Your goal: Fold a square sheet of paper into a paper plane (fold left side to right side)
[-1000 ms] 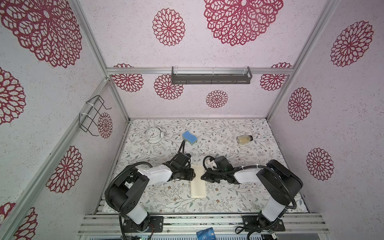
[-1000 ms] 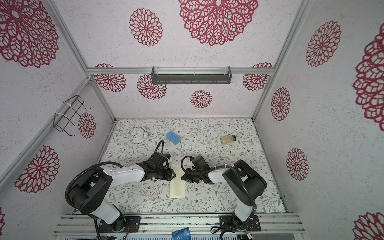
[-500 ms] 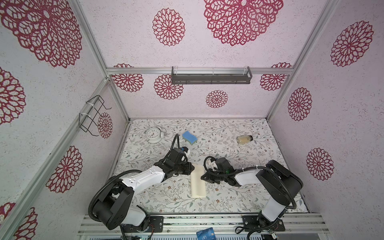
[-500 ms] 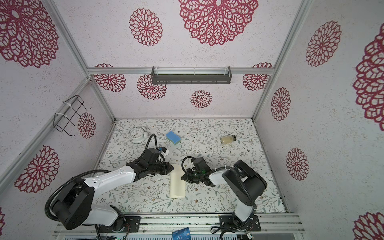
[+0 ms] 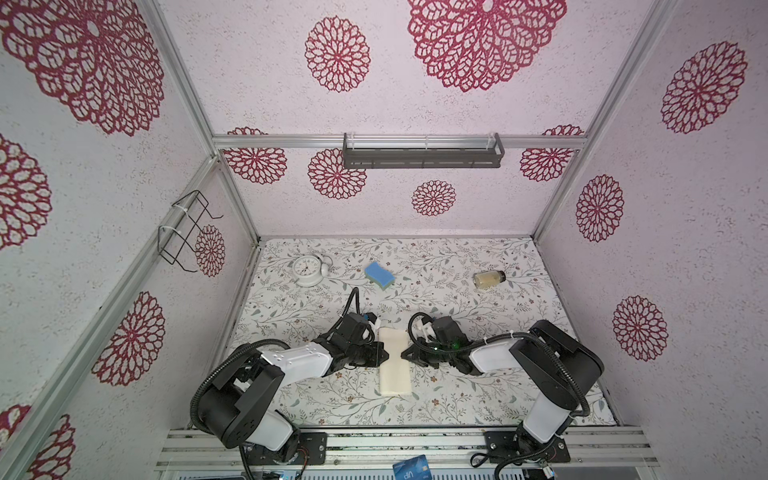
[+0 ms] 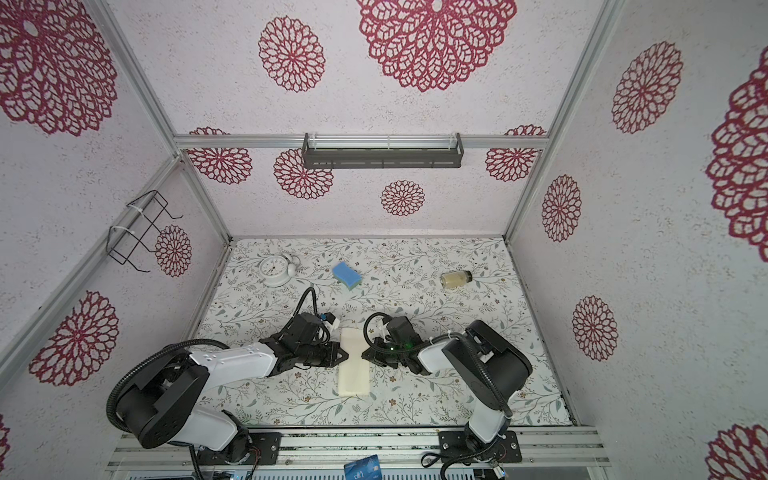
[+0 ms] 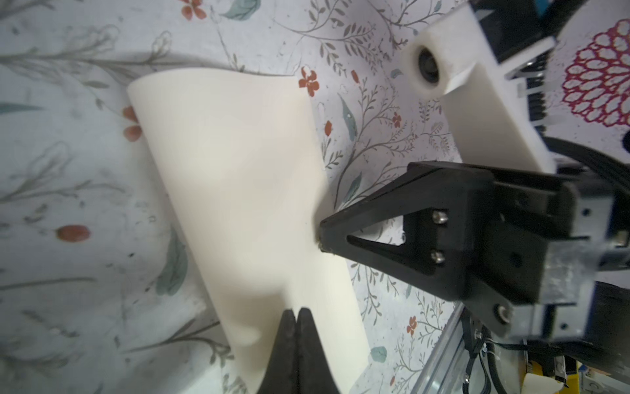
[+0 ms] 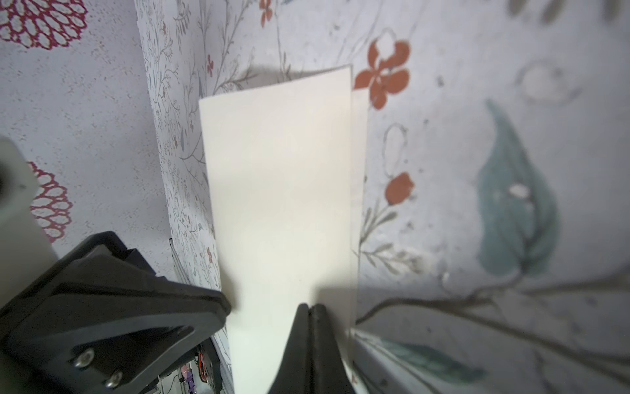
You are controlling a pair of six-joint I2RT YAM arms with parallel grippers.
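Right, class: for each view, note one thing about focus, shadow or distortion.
In both top views, walls splay wide-angle, paper crisp and evenly lit; left wrist view, tablecloth smeared and soft; right wrist view, close leaf print blurred, shadow across the paper's near end.

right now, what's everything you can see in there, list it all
paper: 1, cream, folded into a long strip, lying on the table between the two claws
clock: 1, white, back left of the table
sponge: 1, blue, back middle
jar: 1, clear with pale contents, on its side, back right
table: 1, pale floral cover
shelf: 1, grey, on the back wall
wire rack: 1, black, on the left wall
card: 1, blue, at the front rail
left arm: 1, white and black, front left
right arm: 1, white and black, front right
left claw: 1, black, shut, at the paper's left edge
right claw: 1, black, shut, at the paper's right edge
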